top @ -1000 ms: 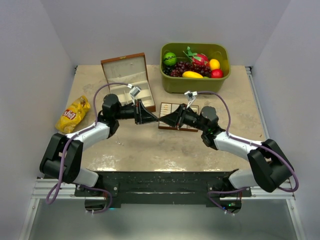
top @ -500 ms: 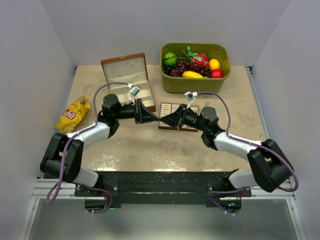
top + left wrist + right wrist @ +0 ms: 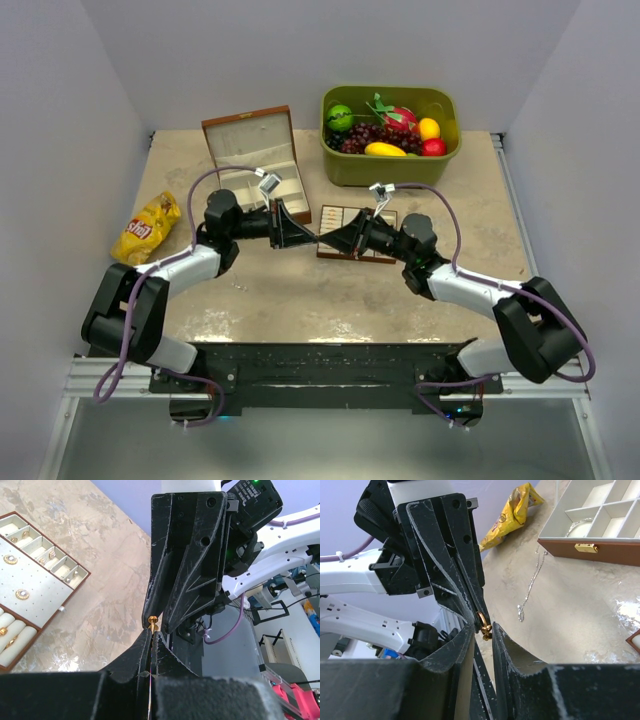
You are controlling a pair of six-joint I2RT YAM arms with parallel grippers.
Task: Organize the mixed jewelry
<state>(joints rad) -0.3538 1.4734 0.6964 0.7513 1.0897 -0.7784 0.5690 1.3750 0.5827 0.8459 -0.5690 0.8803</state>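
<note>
My left gripper (image 3: 152, 632) is shut on a small gold ring (image 3: 153, 623) held at its fingertips, above the table. My right gripper (image 3: 483, 630) meets it tip to tip, its jaws narrowly open around the same ring (image 3: 483, 622). In the top view both grippers (image 3: 318, 238) meet just left of the flat brown-edged cream tray (image 3: 385, 216). The tray (image 3: 45, 587) holds several small gold studs and rings (image 3: 22, 594). A fine silvery chain (image 3: 530, 587) lies on the table beside the wooden box (image 3: 590, 546).
The open brown wooden box (image 3: 255, 150) with cream compartments stands at the back left. A green bin of fruit (image 3: 390, 165) stands at the back right. A yellow snack bag (image 3: 147, 228) lies at the left.
The grippers have stayed tip to tip over the table. The right gripper has closed slightly.
</note>
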